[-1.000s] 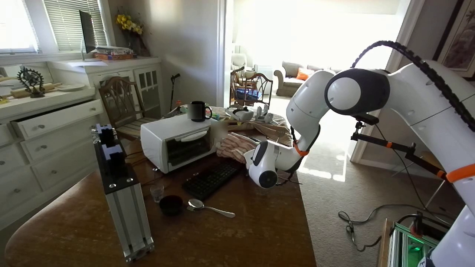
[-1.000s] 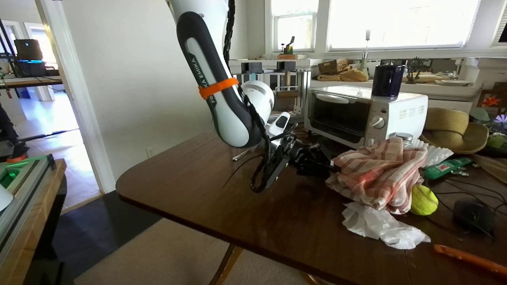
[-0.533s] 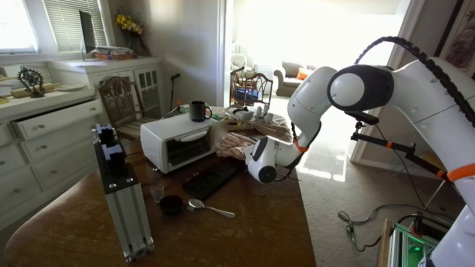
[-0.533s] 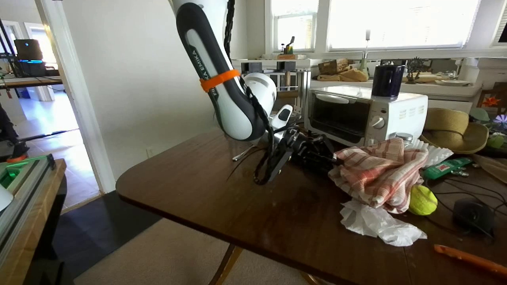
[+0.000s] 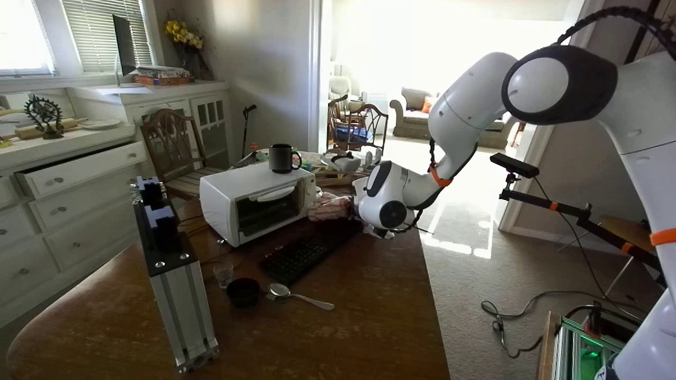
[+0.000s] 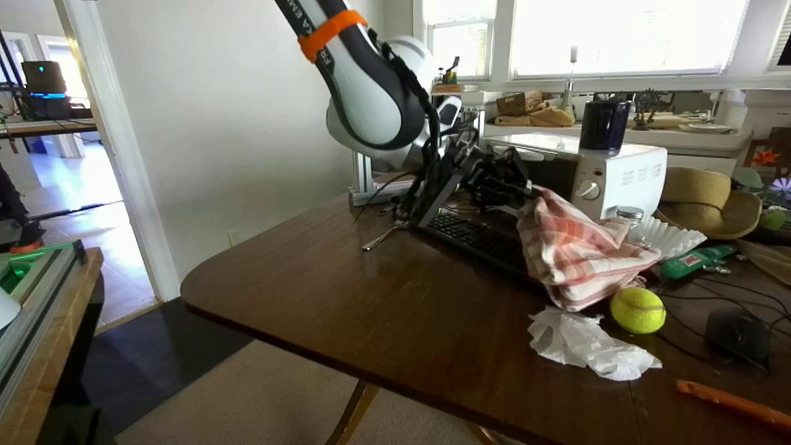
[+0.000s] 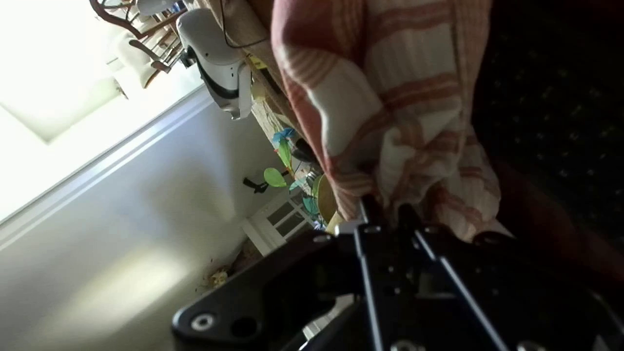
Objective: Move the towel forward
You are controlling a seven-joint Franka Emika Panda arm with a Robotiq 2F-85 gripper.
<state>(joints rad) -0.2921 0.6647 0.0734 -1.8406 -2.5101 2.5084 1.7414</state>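
Observation:
The red-and-white striped towel (image 6: 575,253) lies crumpled on the table, with one end drawn up to my gripper (image 6: 530,193). It also shows in an exterior view (image 5: 330,207), partly behind the wrist. In the wrist view the towel (image 7: 390,92) fills the top middle, and cloth is pinched between the fingertips of the gripper (image 7: 387,207). The jaws are nearly together on it. The held end is above the table, while the far part of the towel rests near the toaster oven. In an exterior view the gripper is hidden behind the wrist.
The white toaster oven (image 6: 624,179) with a dark mug (image 6: 604,125) on top stands behind the towel. A keyboard (image 5: 301,258) lies before the oven. A tennis ball (image 6: 638,310), crumpled white paper (image 6: 590,346), jar (image 6: 630,216) and mouse (image 6: 738,334) are close by.
The arm has risen, pulling the held end of the towel upward. The towel has stretched and lifted at that end. The tennis ball has shifted slightly, and more of the keyboard shows.

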